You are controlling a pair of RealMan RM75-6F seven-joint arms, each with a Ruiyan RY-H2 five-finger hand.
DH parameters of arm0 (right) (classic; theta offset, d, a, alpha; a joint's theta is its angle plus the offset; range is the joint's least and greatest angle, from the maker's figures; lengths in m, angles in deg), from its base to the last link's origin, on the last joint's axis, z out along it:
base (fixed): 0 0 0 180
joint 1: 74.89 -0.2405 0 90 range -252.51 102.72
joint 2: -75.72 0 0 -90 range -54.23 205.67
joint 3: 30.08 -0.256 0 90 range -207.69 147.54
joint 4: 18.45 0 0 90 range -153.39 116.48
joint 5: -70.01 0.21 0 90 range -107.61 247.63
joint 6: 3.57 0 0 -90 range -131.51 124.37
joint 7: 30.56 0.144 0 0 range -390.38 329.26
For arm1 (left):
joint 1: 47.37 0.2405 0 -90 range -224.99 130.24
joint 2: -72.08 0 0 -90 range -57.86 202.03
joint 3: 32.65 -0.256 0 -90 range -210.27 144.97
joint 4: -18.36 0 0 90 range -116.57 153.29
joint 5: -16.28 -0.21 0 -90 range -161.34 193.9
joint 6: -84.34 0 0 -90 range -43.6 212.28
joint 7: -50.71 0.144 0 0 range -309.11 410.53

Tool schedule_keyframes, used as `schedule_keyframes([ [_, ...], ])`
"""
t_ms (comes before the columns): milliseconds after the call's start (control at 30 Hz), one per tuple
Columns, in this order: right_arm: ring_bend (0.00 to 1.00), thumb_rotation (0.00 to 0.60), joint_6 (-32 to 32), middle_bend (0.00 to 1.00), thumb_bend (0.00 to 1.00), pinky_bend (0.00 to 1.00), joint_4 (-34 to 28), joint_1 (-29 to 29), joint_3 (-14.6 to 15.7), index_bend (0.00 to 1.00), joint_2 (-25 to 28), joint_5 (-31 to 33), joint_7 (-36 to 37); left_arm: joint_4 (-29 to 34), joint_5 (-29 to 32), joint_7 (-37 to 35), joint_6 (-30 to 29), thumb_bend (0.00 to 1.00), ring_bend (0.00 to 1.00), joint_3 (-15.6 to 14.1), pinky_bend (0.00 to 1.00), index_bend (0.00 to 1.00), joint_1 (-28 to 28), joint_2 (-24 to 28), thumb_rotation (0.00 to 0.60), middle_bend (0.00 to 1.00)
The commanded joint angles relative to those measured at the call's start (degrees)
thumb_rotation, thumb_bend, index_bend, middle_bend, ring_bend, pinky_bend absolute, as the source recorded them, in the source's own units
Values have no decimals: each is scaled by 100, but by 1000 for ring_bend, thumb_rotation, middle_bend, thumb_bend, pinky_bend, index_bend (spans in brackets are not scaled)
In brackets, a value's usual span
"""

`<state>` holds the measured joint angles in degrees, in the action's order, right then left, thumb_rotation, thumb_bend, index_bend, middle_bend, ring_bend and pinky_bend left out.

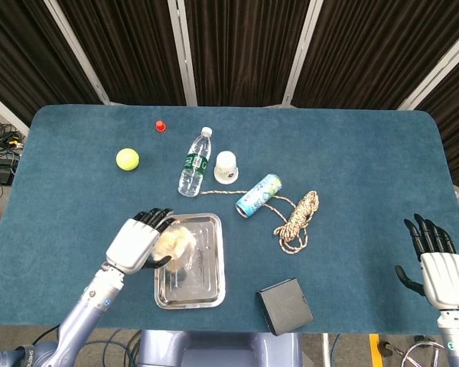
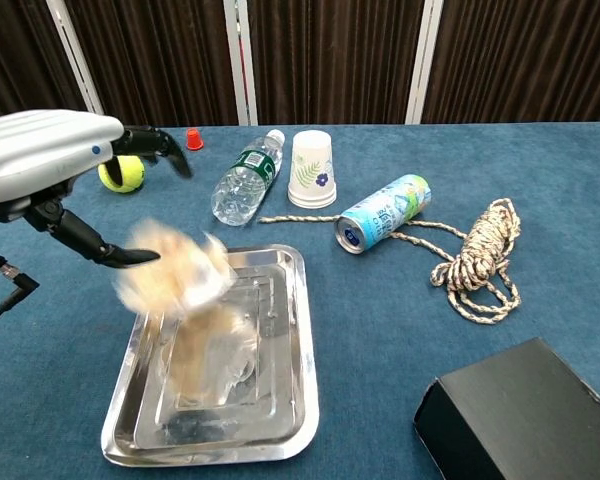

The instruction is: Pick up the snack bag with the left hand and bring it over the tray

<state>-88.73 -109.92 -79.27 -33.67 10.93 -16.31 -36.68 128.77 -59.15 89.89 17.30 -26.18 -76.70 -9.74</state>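
The snack bag (image 1: 176, 243), pale tan and crinkled, is over the upper left of the steel tray (image 1: 208, 289). In the chest view the snack bag (image 2: 175, 275) is a motion blur just above the tray (image 2: 305, 330). My left hand (image 1: 141, 241) is at the tray's left edge with its fingers spread, beside the bag and no longer wrapped around it. In the chest view the left hand (image 2: 50, 150) hovers high at the left, fingers apart. My right hand (image 1: 437, 267) stays at the table's near right corner, fingers spread and holding nothing.
Behind the tray are a yellow tennis ball (image 1: 127, 159), a red cap (image 1: 160, 125), a lying water bottle (image 1: 194, 162), a paper cup (image 1: 226, 166), a lying can (image 1: 258, 196) and a coiled rope (image 1: 298, 220). A black box (image 1: 284, 306) sits right of the tray's near end.
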Motion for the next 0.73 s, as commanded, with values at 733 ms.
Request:
schedule_keyframes([
  [733, 0, 600, 94, 0, 302, 112, -45, -35, 38, 0, -74, 10, -268, -1378, -1076, -2753, -2417, 8, 0, -1021, 0, 0, 2078, 1785, 600, 0],
])
